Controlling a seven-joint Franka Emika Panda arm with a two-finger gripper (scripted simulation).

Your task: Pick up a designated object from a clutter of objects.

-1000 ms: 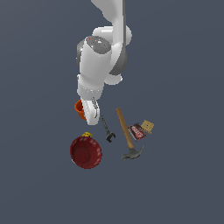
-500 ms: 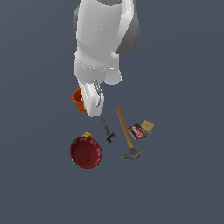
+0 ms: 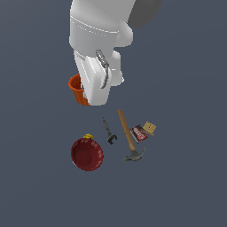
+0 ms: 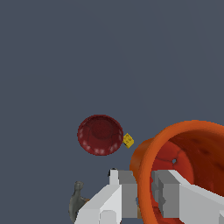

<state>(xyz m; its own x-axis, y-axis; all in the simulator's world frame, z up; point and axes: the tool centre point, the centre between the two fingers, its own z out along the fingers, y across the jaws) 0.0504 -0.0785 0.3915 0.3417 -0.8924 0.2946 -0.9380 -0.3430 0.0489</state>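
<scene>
Your gripper (image 4: 146, 192) has the orange cup (image 4: 188, 166) pinched by its rim, one finger inside, one outside. Cup's bright orange, tapered, hanging tilted above the clutter.

Orange cup (image 4: 192, 166): bright orange, inner wall deeper red-orange.
Bowl (image 3: 87, 154): dark red, faint lighter speckle along the rim.
Small piece (image 4: 128, 140): yellow.
Wrench: black.
Hammer (image 3: 129, 138): tan wooden handle, grey metal head.
Box (image 3: 143, 131): dark brown with a red label and pale lettering.
Gripper (image 4: 135, 197): white and light grey.
Ground (image 3: 186, 88): uniform slate blue-grey.
</scene>
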